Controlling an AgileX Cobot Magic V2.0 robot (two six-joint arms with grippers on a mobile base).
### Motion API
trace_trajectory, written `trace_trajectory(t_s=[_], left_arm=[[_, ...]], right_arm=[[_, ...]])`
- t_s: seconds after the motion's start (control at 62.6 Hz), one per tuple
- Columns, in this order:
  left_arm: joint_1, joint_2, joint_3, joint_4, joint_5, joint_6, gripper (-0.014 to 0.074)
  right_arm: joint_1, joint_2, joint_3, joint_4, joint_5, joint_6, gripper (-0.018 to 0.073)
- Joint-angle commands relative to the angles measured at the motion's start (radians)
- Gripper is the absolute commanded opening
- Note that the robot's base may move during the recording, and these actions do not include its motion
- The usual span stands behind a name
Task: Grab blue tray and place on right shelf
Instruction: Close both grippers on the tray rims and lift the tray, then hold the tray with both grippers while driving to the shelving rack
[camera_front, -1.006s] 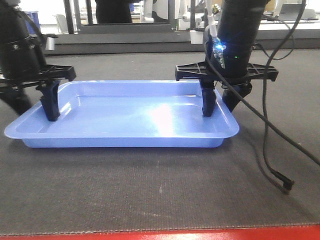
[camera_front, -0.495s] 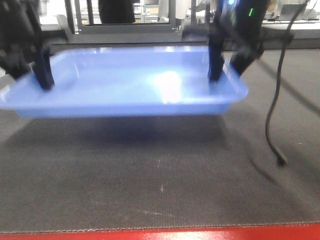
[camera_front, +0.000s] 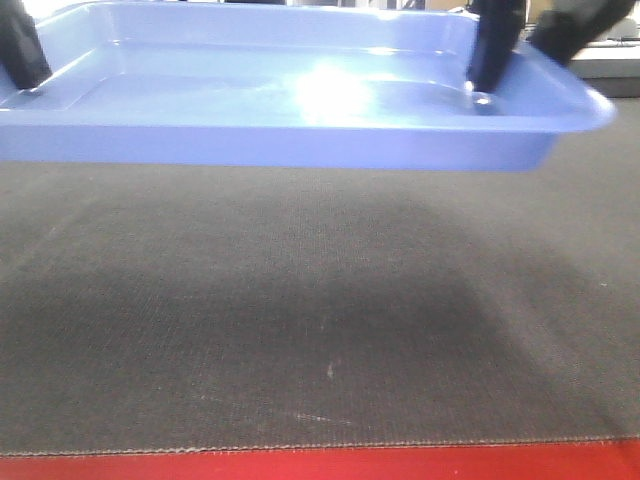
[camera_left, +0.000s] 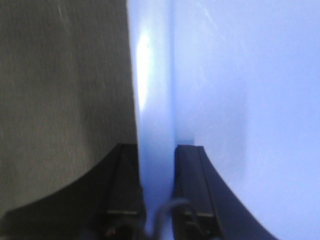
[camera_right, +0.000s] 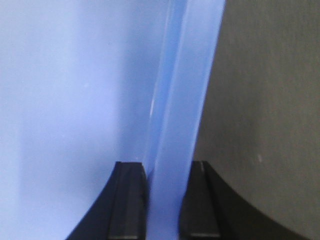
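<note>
Periwinkle-blue plastic fills the upper part of the front view. The blue tray hangs clear of the desk, roughly level, with its soft shadow on the dark woven mat below and the red edge of the desk nearest the camera. The tray looks empty.

The left claw is closed narrow over the left short wall, one finger inside the tray and one outside, the rim pinched between them. The right claw grips the right short wall in the same manner.

Judging by its thin wall and gloss, the tray should be light but slick, and likely to bow a little along its length. The flared rim gives each claw a lip to bear on, so the two short ends are the sensible holds. A single grip on one end would probably let the tray twist or slide out. Both arms would need to move together, or the plastic may flex or slip from a pinch.

No right shelf appears in any of these views.
</note>
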Motion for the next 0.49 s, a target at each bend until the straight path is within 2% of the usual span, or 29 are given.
trace_trajectory(t_s=[0.0, 0.08, 0.224, 0.351, 0.479], left_arm=[[-0.082, -0.060, -0.019, 0.145, 0.041, -0.040, -0.0041], [-0.139, -0.072, -0.019, 0.184, 0.068, -0.070, -0.0041], [-0.217, -0.078, -0.033, 0.189, 0.106, -0.098, -0.0041], [-0.245, -0.078, -0.058, 0.187, 0.129, -0.124, -0.0041], [-0.247, -0.078, -0.096, 0.159, 0.137, -0.124, -0.0041]], right_arm=[[0.017, -0.081, -0.011, -0.077, 0.013, -0.025, 0.0057], [0.036, -0.120, -0.011, -0.098, 0.042, -0.025, 0.0057], [0.042, -0.186, -0.011, -0.112, 0.062, -0.025, 0.0057], [0.042, -0.238, -0.011, -0.112, 0.081, -0.025, 0.0057], [0.042, -0.275, -0.011, -0.112, 0.091, -0.025, 0.0057]])
